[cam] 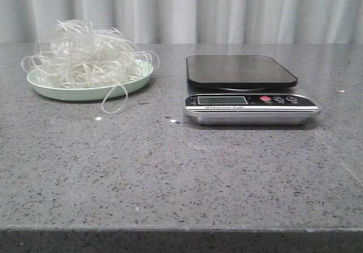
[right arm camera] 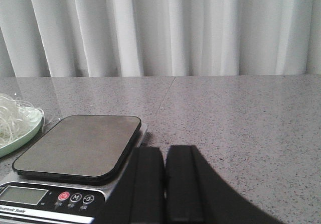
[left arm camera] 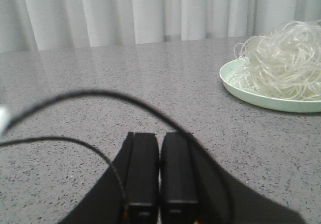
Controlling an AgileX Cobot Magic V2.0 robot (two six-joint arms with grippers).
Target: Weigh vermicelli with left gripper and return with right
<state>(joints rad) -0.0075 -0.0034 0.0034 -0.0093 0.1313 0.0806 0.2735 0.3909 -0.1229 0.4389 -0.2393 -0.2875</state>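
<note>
The vermicelli is a fluffy heap of thin whitish strands on a mint-green plate at the table's back left, with one loop hanging over the rim. It also shows as vermicelli on the plate in the left wrist view. A black-topped kitchen scale with a silver panel stands right of the plate, its platform bare. My left gripper is shut and holds nothing, well short of the plate. My right gripper is shut and bare beside the scale. Neither gripper appears in the front view.
Grey speckled tabletop with its front edge near the camera. A pale curtain hangs behind the table. A black cable loops across the left wrist view. Small white crumbs lie in front of the plate.
</note>
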